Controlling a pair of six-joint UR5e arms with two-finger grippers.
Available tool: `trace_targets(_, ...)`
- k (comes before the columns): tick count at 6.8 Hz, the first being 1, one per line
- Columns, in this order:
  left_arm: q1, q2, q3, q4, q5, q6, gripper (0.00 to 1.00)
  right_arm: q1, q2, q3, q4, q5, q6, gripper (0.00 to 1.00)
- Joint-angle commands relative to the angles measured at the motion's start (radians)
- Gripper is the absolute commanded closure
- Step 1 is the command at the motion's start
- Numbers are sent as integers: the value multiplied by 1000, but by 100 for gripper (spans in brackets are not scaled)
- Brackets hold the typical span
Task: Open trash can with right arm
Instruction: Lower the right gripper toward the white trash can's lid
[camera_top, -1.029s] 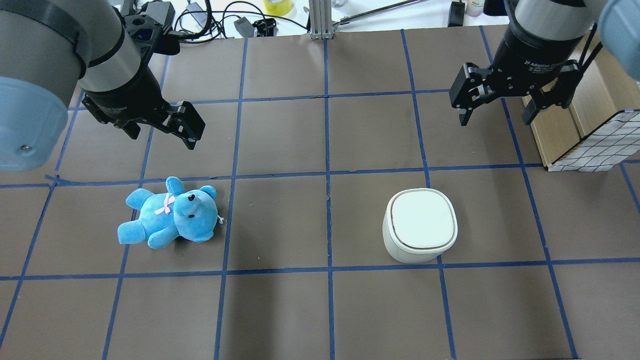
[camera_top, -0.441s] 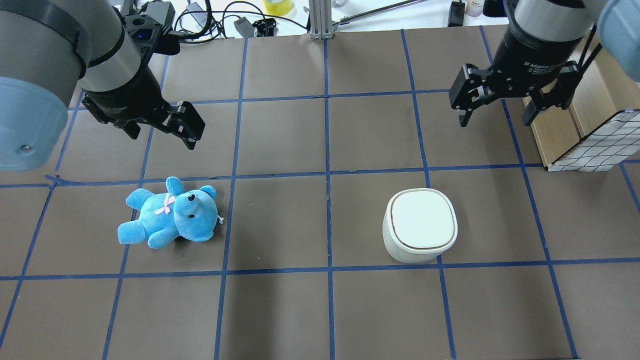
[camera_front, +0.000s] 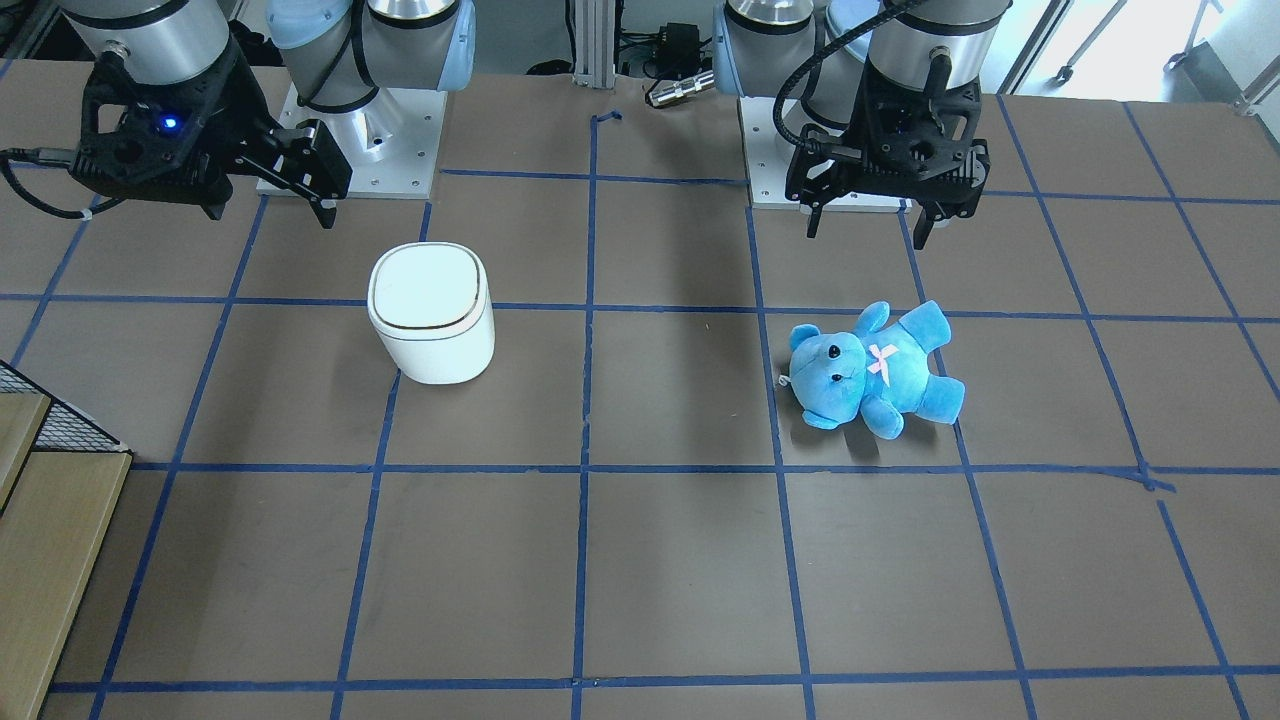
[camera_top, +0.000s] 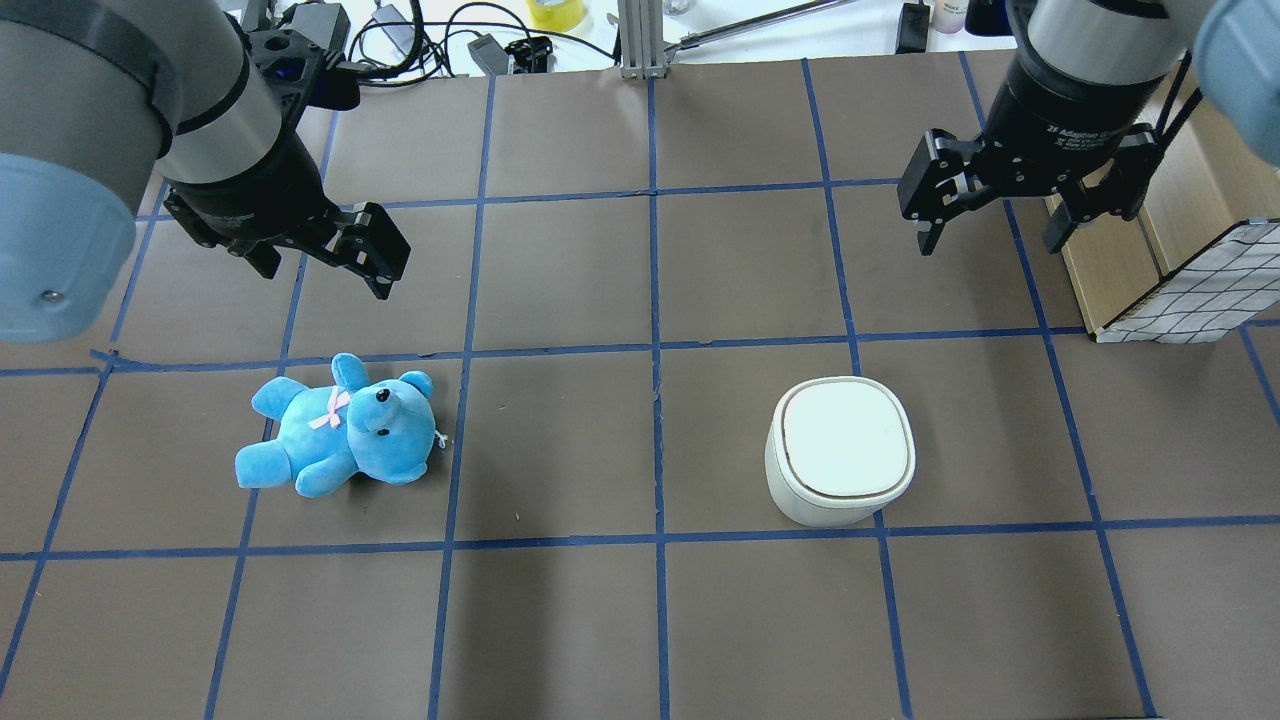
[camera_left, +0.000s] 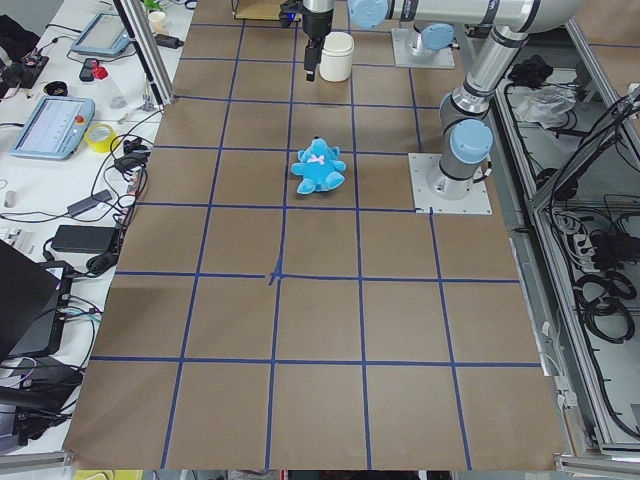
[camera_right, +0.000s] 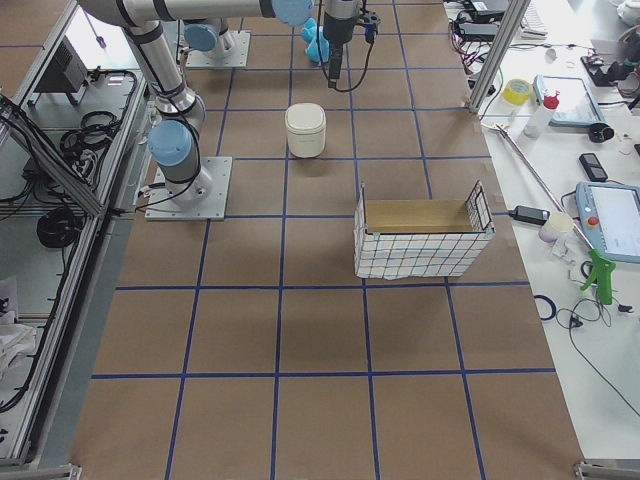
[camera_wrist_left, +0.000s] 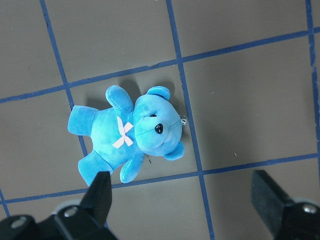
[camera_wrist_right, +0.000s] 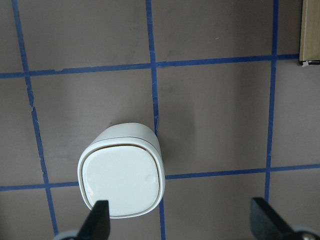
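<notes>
The white trash can (camera_top: 840, 450) stands upright on the brown table with its lid shut; it also shows in the front view (camera_front: 430, 312) and the right wrist view (camera_wrist_right: 122, 182). My right gripper (camera_top: 990, 243) is open and empty, hovering high, beyond the can and a little to its right. In the front view the right gripper (camera_front: 270, 212) shows a blue light. My left gripper (camera_top: 325, 280) is open and empty above the blue teddy bear (camera_top: 340, 430), which lies on its back and shows in the left wrist view (camera_wrist_left: 130, 132).
A wire-mesh box with a cardboard lining (camera_top: 1190, 290) stands at the table's right edge, close to my right wrist. Cables and small devices (camera_top: 420, 40) lie beyond the far edge. Blue tape lines grid the table.
My right gripper has shifted only very slightly. The can, the bear and my left arm have not moved.
</notes>
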Motion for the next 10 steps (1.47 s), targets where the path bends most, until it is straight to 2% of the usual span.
trace_targets(1, 0, 0, 0, 0, 2, 0, 0, 1, 0, 3, 0, 0, 0, 1)
trace_targets(2, 0, 0, 0, 0, 0, 0, 0, 3, 0, 5, 0, 3, -2, 25)
trace_targets(3, 0, 0, 0, 0, 0, 0, 0, 4, 0, 9, 7, 9, -2, 54)
trace_targets(5, 0, 0, 0, 0, 0, 0, 0, 7, 2, 40, 13, 18, -3, 88)
trace_targets(6, 0, 0, 0, 0, 0, 0, 0, 9, 2, 63, 13, 18, -2, 100)
trace_targets(10, 0, 0, 0, 0, 0, 0, 0, 10, 17, 161, 10, 26, -5, 100)
